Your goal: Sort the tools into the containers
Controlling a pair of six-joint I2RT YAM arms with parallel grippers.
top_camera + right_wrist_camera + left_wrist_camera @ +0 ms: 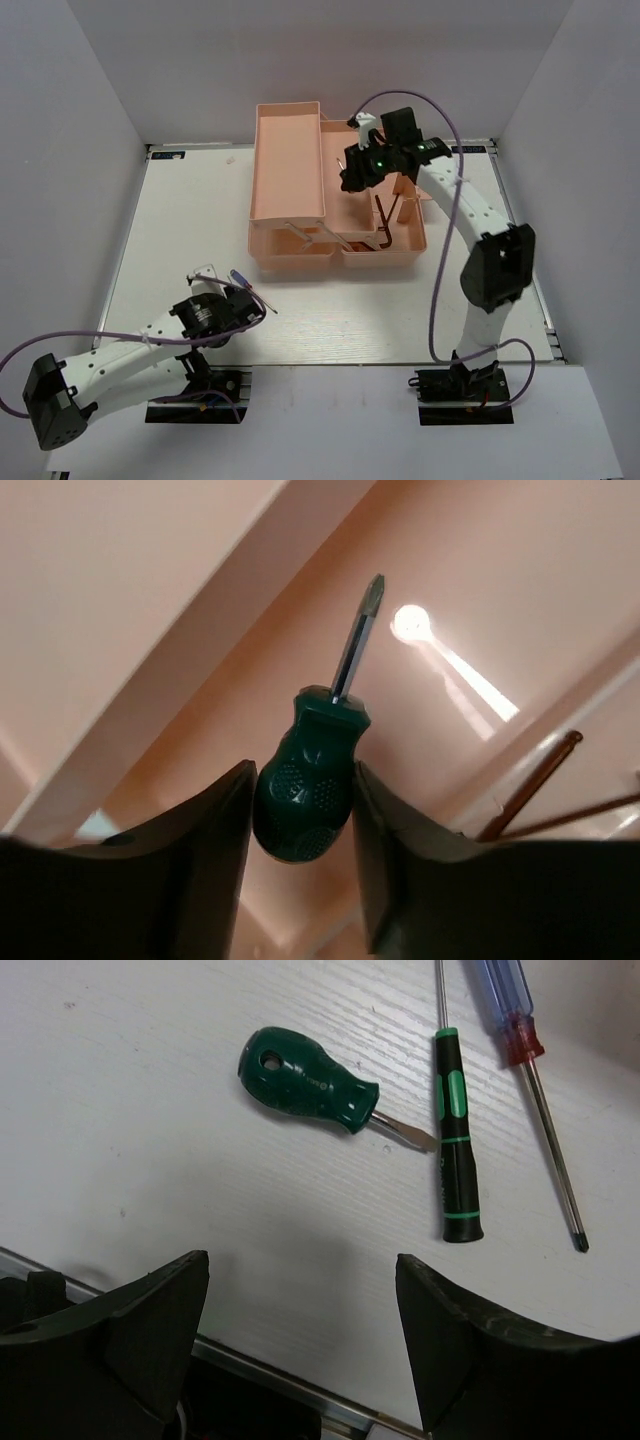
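The peach-pink toolbox [290,160] stands open at the table's middle back. My right gripper [352,176] hangs over its right part and is shut on a stubby green Phillips screwdriver [310,780], tip pointing away over the pink floor [500,570]. My left gripper [300,1305] is open and empty just above the table, near its front edge. Ahead of it lie a stubby green flat screwdriver [305,1082], a thin black-and-green screwdriver [455,1145] and a blue-purple handled screwdriver [512,1015]. Dark hex keys lie in the box's right tray.
Thin brown hex keys lie in the box to the right of the held screwdriver. A metal rail [270,1375] runs along the table's front edge just under my left fingers. White walls close the table in on three sides.
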